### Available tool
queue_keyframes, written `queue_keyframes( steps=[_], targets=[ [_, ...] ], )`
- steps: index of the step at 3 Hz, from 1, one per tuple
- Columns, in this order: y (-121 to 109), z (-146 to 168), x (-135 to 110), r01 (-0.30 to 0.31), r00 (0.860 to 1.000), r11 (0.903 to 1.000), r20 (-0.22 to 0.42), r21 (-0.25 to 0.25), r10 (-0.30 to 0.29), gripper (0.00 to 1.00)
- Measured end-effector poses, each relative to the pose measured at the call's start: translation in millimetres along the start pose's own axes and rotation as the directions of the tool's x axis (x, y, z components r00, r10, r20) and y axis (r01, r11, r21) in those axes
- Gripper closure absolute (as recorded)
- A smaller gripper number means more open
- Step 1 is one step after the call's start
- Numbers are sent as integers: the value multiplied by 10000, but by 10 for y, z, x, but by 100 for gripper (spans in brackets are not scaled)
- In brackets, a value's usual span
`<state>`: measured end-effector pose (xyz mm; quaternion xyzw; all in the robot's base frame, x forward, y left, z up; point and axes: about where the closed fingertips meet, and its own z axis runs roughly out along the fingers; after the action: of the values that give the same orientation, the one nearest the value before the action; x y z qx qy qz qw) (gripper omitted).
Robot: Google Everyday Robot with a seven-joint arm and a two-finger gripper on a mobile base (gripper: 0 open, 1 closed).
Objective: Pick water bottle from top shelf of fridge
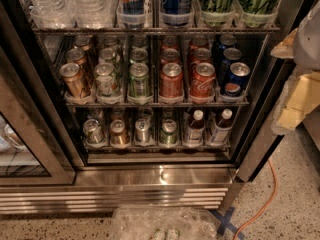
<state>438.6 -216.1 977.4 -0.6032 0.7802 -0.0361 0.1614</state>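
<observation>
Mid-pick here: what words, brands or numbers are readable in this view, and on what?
"Coca-Cola" script, partly readable: front red can.
"pepsi": blue can beside it.
No text shows on the water bottle on the top shelf.
Too blurred to read: the other cans and the small bottles.
The gripper, at the right edge outside the fridge: no readable marking.
</observation>
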Motion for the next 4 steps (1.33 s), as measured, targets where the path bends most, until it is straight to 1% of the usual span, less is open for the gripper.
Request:
queue_keyframes(
  steps=[1, 2, 3, 4],
  targets=[
    [0, 0, -1, 2, 10000, 10000, 2, 0, -2, 0],
    [15, -13, -115, 294, 9990, 9996, 334, 5, -294, 0],
    [268, 74, -451, 694, 9863, 9976, 1505, -65, -676, 0],
    [611, 277, -1023, 1388, 9387, 9884, 3262, -619, -1114, 0]
  ],
)
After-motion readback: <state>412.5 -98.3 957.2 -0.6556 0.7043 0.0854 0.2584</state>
